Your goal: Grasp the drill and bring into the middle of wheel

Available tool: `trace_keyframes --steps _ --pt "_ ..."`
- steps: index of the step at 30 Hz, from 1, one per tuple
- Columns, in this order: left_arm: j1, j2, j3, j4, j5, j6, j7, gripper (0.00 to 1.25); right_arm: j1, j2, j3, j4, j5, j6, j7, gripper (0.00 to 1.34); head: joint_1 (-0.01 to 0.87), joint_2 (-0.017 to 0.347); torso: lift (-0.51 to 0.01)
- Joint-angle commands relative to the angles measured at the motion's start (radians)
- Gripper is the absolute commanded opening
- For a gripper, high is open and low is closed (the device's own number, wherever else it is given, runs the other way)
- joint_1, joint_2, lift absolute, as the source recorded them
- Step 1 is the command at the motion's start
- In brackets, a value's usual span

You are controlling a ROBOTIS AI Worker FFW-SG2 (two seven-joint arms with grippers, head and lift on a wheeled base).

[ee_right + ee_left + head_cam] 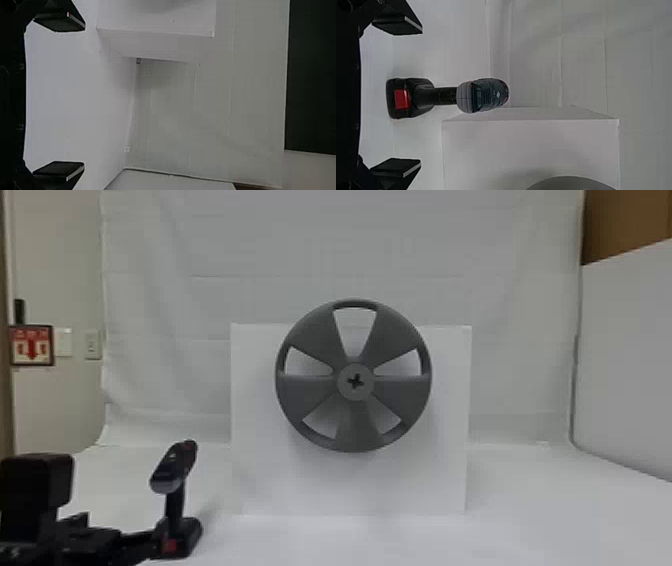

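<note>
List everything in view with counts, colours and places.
Drill: one, black-grey-red, table's left.
Wheel: one, grey, box's front.
Box: one, white, centre.
Table: one, white, beneath.
Backdrop: one, white, behind.
Sign: one, red-white, far left.
Wall plates: two, pale, beside sign.
Object: one, black, above sign.
Panels: white, brown; one each, right.
Left gripper: one, black, near drill.
Right gripper: one, black, table's right.

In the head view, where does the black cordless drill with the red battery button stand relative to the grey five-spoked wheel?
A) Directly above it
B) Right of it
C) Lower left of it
C: the black cordless drill stands on the white surface, lower left of the grey five-spoked wheel.
</note>
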Motion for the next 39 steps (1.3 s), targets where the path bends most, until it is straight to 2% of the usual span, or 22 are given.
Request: trace_keyframes --steps 1,6,16,39 --pt "0.002 0.0 0.001 0.004 0.016 0.0 0.001 1.14 0.0 -0.002 0.008 -0.001 0.003 0.006 0.001 1.26 0.054 0.031 -0.403" --pt "0.002 0.0 -0.001 0.01 0.03 0.0 0.001 1.14 0.001 -0.011 0.017 -0.001 0.003 0.008 0.001 1.26 0.054 0.031 -0.403" --pt "0.002 0.0 0.001 0.016 0.04 0.0 0.001 1.14 0.0 0.0 0.003 -0.001 0.004 0.006 -0.001 1.26 0.054 0.031 -0.403" --pt "0.002 -0.002 0.001 0.019 0.041 0.0 -0.001 1.14 -0.002 -0.005 0.017 0.001 0.013 0.006 0.001 1.26 0.054 0.031 -0.403"
